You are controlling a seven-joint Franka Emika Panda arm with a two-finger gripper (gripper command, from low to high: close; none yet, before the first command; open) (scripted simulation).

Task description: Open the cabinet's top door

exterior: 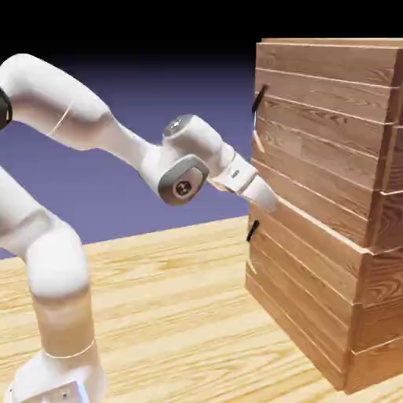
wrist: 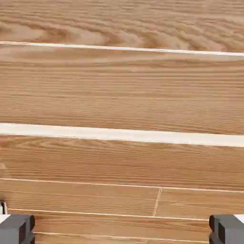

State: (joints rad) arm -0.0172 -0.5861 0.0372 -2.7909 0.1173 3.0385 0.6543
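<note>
Cab [exterior: 315,157] at ext view's right on the pale wood worktop [exterior: 157,315], reddish-brown horiz planks, tall box. Top door [exterior: 323,134] = larger upper panel, looks shut, flush w/ the front. Its blk handle [exterior: 260,99] is up near the panel's far edge, tilted. Lower door [exterior: 307,283] below it, shorter, own blk handle [exterior: 253,231], also near the far edge.

My arm [exterior: 59,260] comes up at ext view's left, bends over and reaches R, hand angled down at the cab front, around the bottom part of the top door, lower than the top handle and above the lower one. Can't tell from ext if it's touching.

Hand view: jaws [wrist: 122,229] released, tips wide apart at L and R of the bottom edge, nothing gripped between. Planks fill the rest, w/ a thick pale seam [wrist: 122,134] running across approx mid-frame. Small dark bit at the L edge just above the L tip, too cut off to ID.
</note>
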